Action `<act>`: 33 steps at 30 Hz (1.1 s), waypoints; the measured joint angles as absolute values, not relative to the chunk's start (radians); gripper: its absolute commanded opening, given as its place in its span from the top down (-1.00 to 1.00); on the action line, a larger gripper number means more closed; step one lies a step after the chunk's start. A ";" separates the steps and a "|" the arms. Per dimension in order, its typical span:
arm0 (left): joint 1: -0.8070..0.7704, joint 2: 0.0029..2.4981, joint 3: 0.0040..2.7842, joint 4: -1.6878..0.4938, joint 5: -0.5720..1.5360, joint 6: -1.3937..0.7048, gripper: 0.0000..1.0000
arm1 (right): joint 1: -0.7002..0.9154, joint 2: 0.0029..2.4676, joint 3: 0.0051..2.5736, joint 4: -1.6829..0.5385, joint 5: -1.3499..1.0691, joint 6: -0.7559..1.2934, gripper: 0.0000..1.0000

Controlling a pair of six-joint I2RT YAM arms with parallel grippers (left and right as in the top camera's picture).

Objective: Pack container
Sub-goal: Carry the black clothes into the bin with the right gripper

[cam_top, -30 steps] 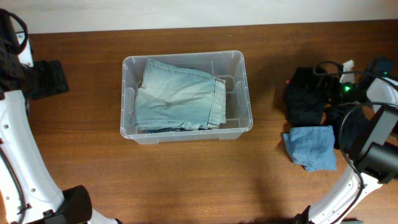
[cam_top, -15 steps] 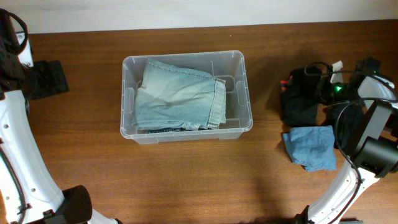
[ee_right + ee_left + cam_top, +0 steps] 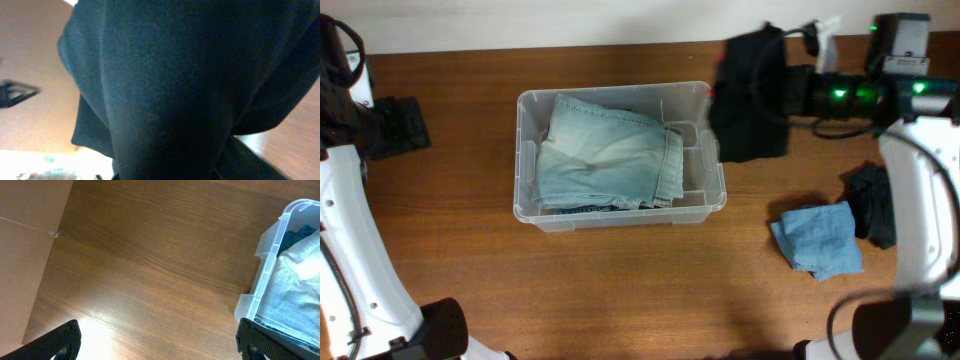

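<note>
The clear container (image 3: 620, 216) stands mid-table with folded light denim (image 3: 610, 150) filling most of it. My right gripper (image 3: 792, 90) is shut on a black garment (image 3: 750, 95), which hangs in the air just past the container's right rim. That black cloth (image 3: 170, 90) fills the right wrist view and hides the fingers. My left gripper (image 3: 160, 350) is open over bare table left of the container (image 3: 270, 270), with nothing between its fingers (image 3: 65, 340).
A folded blue cloth (image 3: 818, 238) lies on the table at the right. Another dark garment (image 3: 875, 200) sits beside it under the right arm. The left arm (image 3: 380, 125) stays at the table's left edge.
My right gripper has shut on the black garment, lifted it off the pile at the right and carried it left and towards the back, near the container. The left arm has not moved.
</note>
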State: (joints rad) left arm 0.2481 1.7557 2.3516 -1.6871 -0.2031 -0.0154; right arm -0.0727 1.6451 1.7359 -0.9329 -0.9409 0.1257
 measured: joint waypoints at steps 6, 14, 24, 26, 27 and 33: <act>0.248 1.756 2.352 -1.687 -0.204 -0.015 -0.99 | 0.171 1.675 1.736 -0.825 -0.863 0.295 0.80; 0.248 1.756 2.352 -1.687 -0.203 -0.015 -0.99 | 0.333 1.848 1.734 -0.792 -0.641 0.361 0.80; 0.248 1.756 2.352 -1.687 -0.204 -0.015 -0.99 | 0.291 2.047 1.734 -0.833 -0.319 0.362 0.42; 0.248 1.756 2.352 -1.687 -0.203 -0.016 -0.99 | 0.289 2.047 1.734 -0.838 -0.263 0.355 0.27; 0.248 1.756 2.352 -1.687 -0.204 -0.015 -0.99 | 0.289 2.046 1.734 -0.840 -0.236 0.345 0.23; 0.248 1.756 2.352 -1.687 -0.204 -0.015 -0.99 | 0.289 1.953 1.733 -0.862 -0.150 0.288 0.03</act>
State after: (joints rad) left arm 0.2481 1.7557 2.3516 -1.6871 -0.2035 -0.0154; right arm 0.2886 1.9530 1.7332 -0.8619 -0.1501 0.2878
